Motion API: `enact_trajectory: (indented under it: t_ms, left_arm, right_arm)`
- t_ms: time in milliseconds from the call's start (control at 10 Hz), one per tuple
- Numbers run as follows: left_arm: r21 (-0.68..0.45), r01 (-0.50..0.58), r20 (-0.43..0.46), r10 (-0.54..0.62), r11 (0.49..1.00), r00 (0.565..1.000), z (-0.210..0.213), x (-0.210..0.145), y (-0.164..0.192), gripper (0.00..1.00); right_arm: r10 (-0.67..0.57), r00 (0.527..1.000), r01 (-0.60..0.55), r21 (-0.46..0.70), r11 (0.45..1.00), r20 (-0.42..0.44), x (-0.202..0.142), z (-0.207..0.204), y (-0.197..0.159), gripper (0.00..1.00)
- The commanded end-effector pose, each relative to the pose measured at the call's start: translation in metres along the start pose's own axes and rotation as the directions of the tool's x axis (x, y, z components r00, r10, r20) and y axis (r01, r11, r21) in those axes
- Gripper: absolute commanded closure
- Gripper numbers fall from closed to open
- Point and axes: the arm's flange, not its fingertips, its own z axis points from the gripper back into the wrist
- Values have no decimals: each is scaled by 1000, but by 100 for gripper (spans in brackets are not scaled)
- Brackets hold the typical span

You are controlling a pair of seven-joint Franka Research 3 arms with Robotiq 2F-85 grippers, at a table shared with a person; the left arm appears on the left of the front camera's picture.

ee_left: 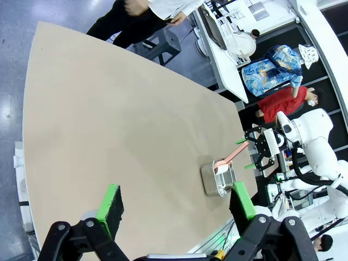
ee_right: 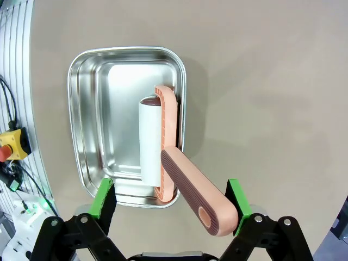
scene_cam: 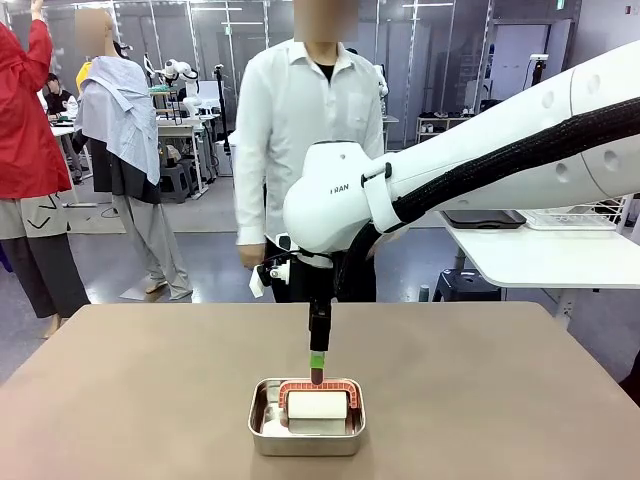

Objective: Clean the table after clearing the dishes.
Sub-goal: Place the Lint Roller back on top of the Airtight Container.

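Observation:
The table is a wide brownish top. Near its front middle a steel pan holds a lint roller with a white roll and a salmon handle that sticks up. My right gripper points straight down over it. In the right wrist view the gripper is open, with the handle rising between its green pads, untouched. My left gripper is open and empty, high above the table, looking down on the pan. The dishes are out of view.
A person in a white shirt stands at the table's far edge, hands down. A white side table at the right carries a wire rack and a dark tray. Clothed mannequins stand at the back left.

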Motion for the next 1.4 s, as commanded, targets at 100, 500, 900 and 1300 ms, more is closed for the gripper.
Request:
enact_trajectory:
  t_ms: [100, 500, 900, 1300]
  left_arm:
    - [-2, -8, -13, 8, 1000, 1000, 4, 3, -1, 0]
    - [-2, -8, -13, 8, 1000, 1000, 4, 3, -1, 0]
    - [-2, -8, -13, 8, 1000, 1000, 4, 3, -1, 0]
    - [-2, -8, -13, 8, 1000, 1000, 4, 3, -1, 0]
  right_arm:
    - [2, 1000, -2, 0, 1000, -2, 0, 0, 1, 0]
    - [-217, 954, 205, 79, 976, 207, -38, 67, -20, 0]
    - [-650, 494, 635, 271, 723, 578, -215, 150, -44, 0]
    - [-640, -84, 604, 549, 577, 764, -374, 155, 56, 0]
